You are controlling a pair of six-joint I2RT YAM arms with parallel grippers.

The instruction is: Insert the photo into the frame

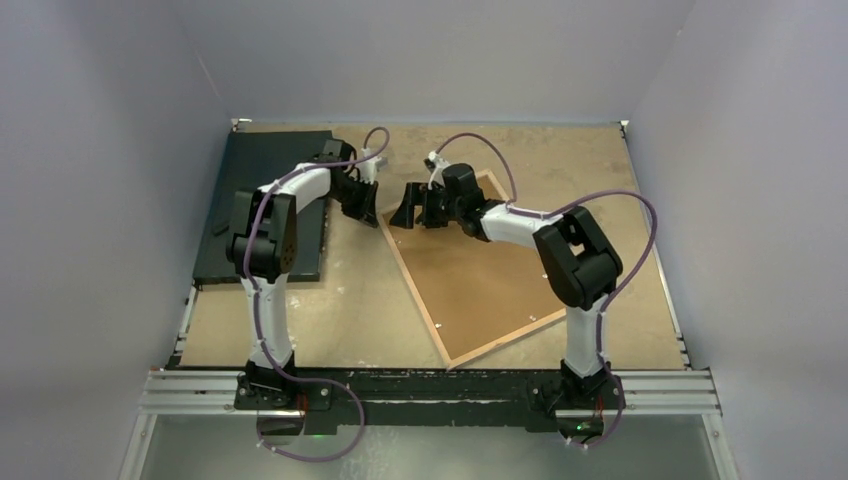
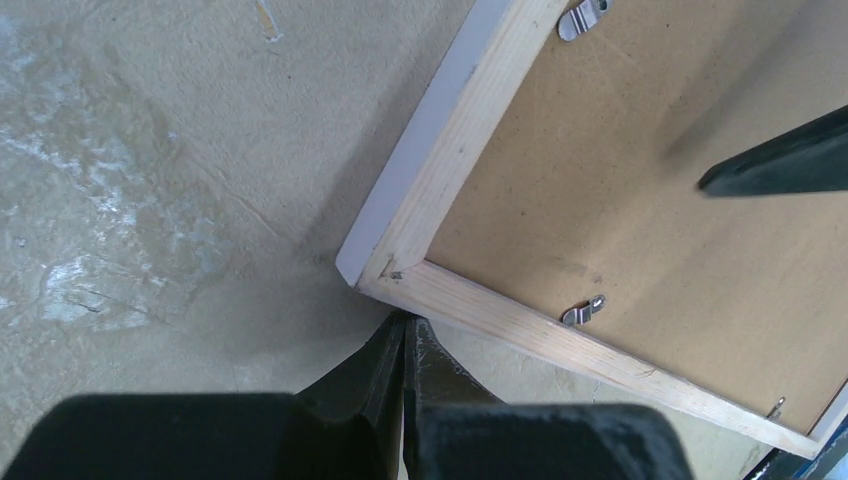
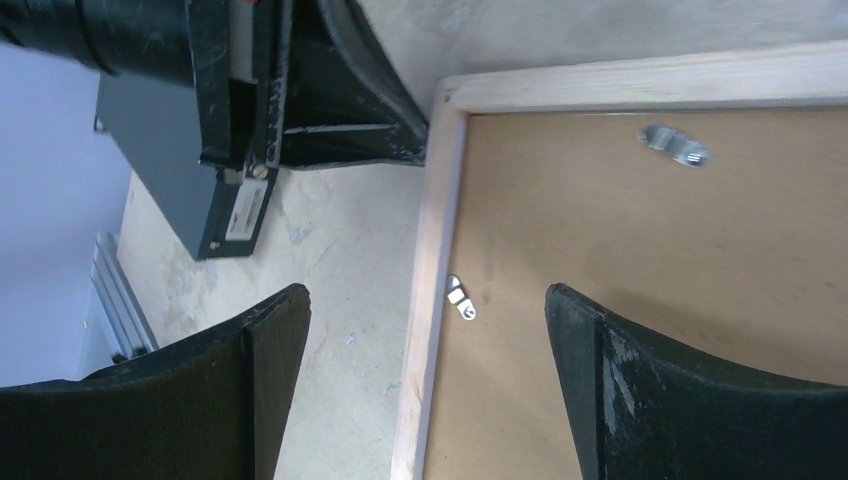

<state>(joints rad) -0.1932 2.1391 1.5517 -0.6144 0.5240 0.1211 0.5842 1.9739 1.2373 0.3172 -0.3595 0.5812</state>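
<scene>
Frame lies face down on the bench with the fibreboard backing seated inside and the photo nowhere in view, so loading looks not yet begun. Your left end effector is clenched empty just beside its corner. Your right end effector hangs spread wide over a side rail.

Two grippers: the left gripper and the right gripper. One frame has its corner just ahead of the left gripper's tips. It holds one brown backing panel. Three metal clips show there. One black board lies left of the left gripper.
</scene>
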